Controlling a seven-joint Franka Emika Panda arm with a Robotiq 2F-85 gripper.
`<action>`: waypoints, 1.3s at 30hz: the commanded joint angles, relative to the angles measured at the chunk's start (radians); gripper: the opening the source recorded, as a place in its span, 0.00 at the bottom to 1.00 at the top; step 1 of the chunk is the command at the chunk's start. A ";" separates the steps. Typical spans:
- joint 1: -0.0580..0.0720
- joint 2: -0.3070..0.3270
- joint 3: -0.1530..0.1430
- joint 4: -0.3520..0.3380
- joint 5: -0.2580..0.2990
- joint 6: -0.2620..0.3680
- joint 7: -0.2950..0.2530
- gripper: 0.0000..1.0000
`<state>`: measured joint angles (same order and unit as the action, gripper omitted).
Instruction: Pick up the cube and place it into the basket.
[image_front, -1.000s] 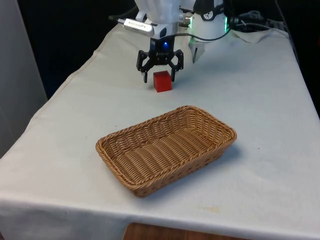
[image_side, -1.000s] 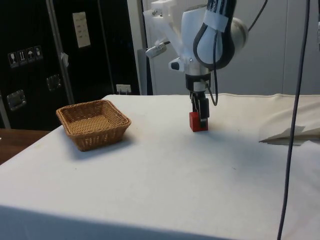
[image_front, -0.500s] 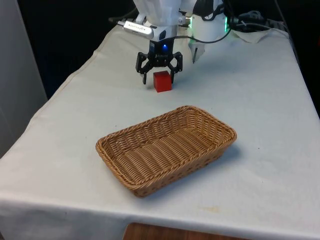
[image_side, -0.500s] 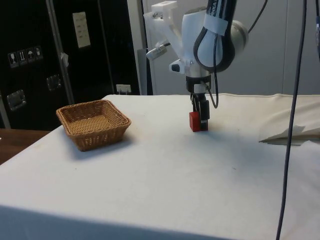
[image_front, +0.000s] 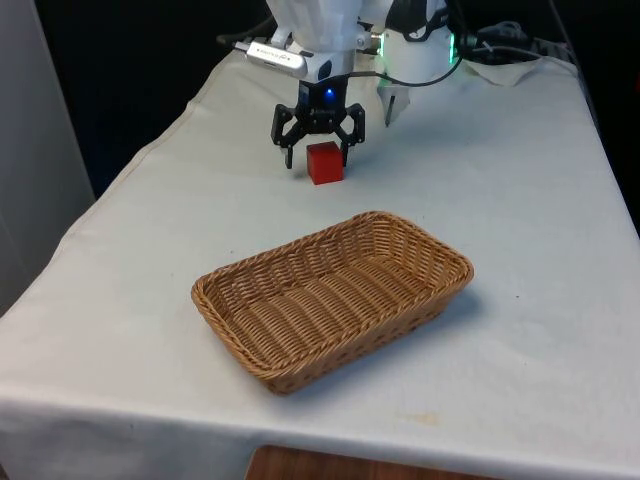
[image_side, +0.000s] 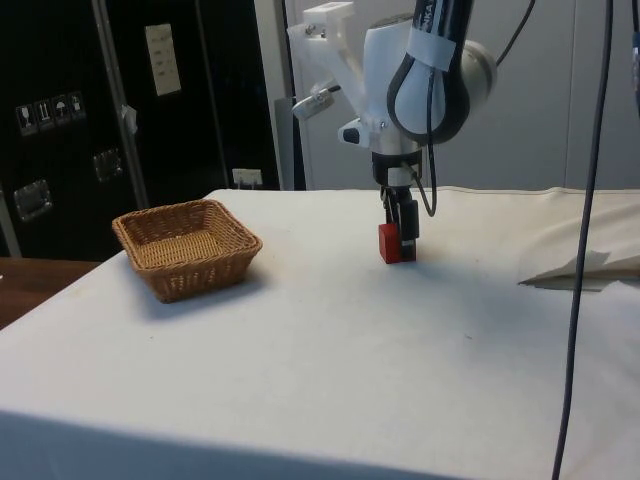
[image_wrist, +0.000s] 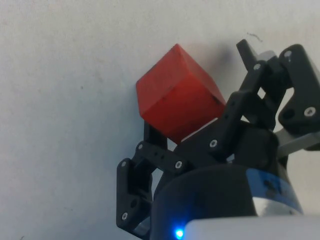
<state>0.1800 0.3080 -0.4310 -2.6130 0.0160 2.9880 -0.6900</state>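
Though small, looks hard and light: a red cube (image_front: 324, 162) on the white cloth (image_front: 500, 200), well apart from the basket (image_front: 330, 300). Gripper (image_front: 319, 152) open wide, down around it, not squeezing yet. Best pinched on two flat sides, not the corners.

White arm reaches down steeply; black pincer (image_front: 319, 150) points downward, fingers (image_wrist: 134, 192) spread apart, tips low near the desk (image_front: 500, 180).
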 joint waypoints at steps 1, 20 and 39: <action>-0.003 -0.002 0.005 -0.002 0.004 0.003 -0.002 1.00; -0.007 0.004 0.004 0.001 0.004 0.004 -0.005 0.14; 0.001 -0.044 -0.012 0.002 -0.006 -0.037 -0.006 0.00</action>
<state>0.1780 0.2790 -0.4360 -2.6080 0.0160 2.9670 -0.6950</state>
